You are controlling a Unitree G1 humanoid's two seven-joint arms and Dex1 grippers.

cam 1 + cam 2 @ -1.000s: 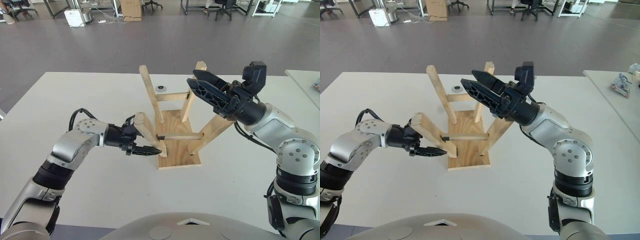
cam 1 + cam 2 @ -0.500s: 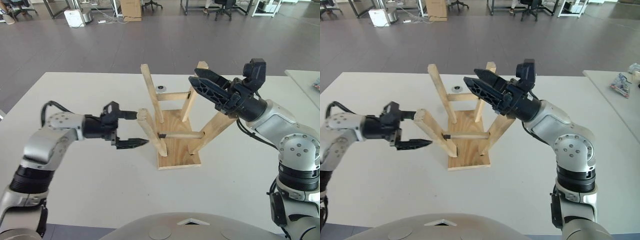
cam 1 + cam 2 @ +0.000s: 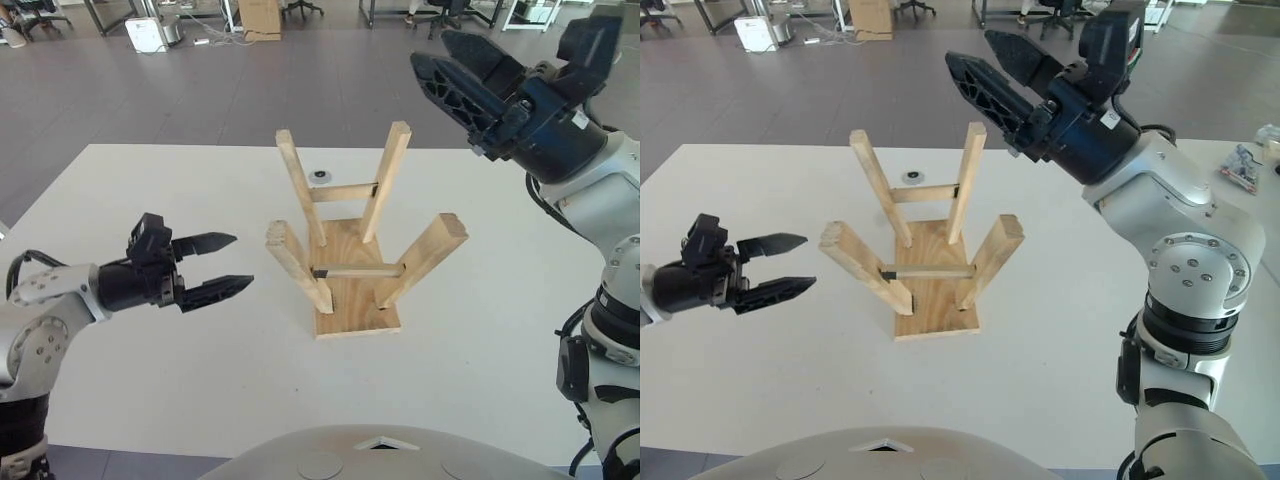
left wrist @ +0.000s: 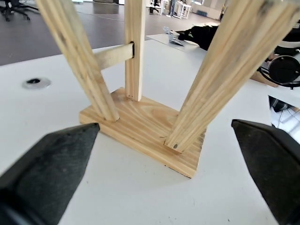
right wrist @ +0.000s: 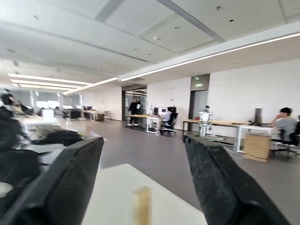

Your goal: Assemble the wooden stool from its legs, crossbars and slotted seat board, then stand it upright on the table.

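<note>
Since the earlier frames the left gripper (image 3: 241, 260) has drawn back from the stool's front left leg toward the left edge of the head view, and the right gripper (image 3: 430, 47) has lifted off the front right leg into the upper right corner. The pale wooden stool (image 3: 356, 300) stands upside down at the centre of the frame, its flat rectangular seat board (image 4: 140, 129) lying on the white table (image 3: 150, 190) with four slanted legs pointing up. One thin wooden crossbar (image 3: 343, 192) joins the two rear legs, and another crossbar (image 3: 360, 271) joins the two front ones. The left gripper hovers low over the table at mid-left, well apart from the stool, black fingers (image 4: 51, 168) spread and aimed at it. The right gripper hangs above the stool, its black fingers (image 5: 61, 187) only partly open and holding nothing. A small round grey grommet (image 3: 320, 177) sits in the tabletop just behind the stool.
</note>
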